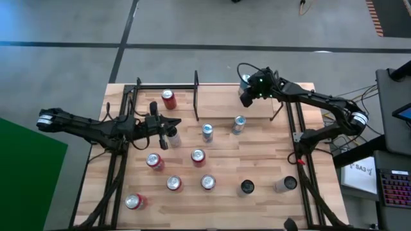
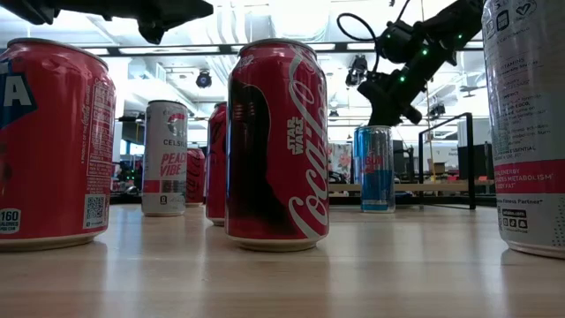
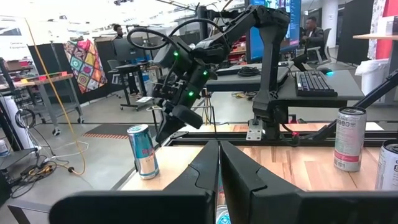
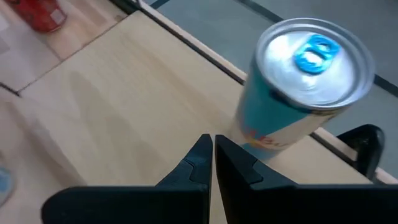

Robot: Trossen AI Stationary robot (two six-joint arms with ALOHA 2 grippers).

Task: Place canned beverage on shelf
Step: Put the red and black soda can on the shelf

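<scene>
Low view: red cans (image 2: 275, 146) near | L gripper (image 1: 172, 124) at 11 o'clock, fingers together, holds nothing | R gripper (image 1: 244, 97) at 1 o'clock, fingers together, above blue can (image 4: 301, 87) on shelf (image 4: 124, 93) | can prob. stiff, smooth, slippery; grab round mid sides.

The table (image 1: 257, 167) is showing pale wood planks with a smooth, matt grain, and the shelf (image 4: 124, 106) is looking like the same light wood, framed by thin black matt metal rails. The cans (image 2: 276, 146) are shining as glossy printed metal, and the blue can (image 4: 305, 93) is having a bright silver brushed top. The grippers (image 4: 212, 152) are appearing as dark matt plastic.
</scene>
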